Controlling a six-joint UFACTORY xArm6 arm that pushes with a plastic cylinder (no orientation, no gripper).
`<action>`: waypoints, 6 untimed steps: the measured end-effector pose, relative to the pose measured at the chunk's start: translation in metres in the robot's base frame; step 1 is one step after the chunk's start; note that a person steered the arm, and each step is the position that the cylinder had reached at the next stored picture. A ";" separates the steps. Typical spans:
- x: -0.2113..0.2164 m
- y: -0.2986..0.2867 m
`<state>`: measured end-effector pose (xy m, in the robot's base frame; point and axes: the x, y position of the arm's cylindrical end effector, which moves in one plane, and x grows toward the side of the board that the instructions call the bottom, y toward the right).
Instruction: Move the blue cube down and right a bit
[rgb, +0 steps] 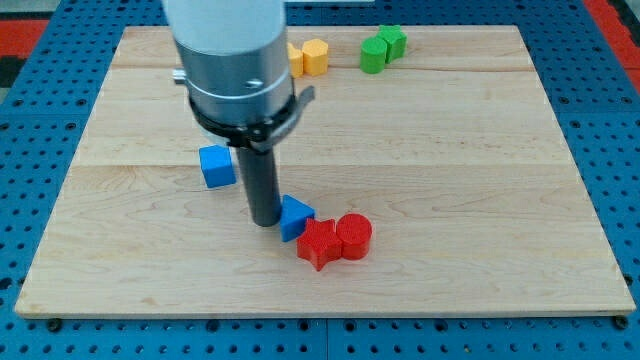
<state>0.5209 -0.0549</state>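
Observation:
The blue cube (216, 165) sits left of the board's middle. My tip (265, 221) rests on the board below and to the right of the cube, a short gap away. The tip stands right against the left side of a blue triangular block (295, 217). The rod and its grey mount (238, 70) rise above, hiding the board behind them.
A red star-shaped block (320, 243) and a red cylinder (354, 236) touch each other just below and right of the blue triangle. Two yellow blocks (312, 56) and two green blocks (382, 47) lie near the view's top. The wooden board (480, 180) ends at a blue pegboard.

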 end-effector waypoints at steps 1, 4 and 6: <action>-0.005 -0.045; -0.101 -0.084; -0.071 -0.096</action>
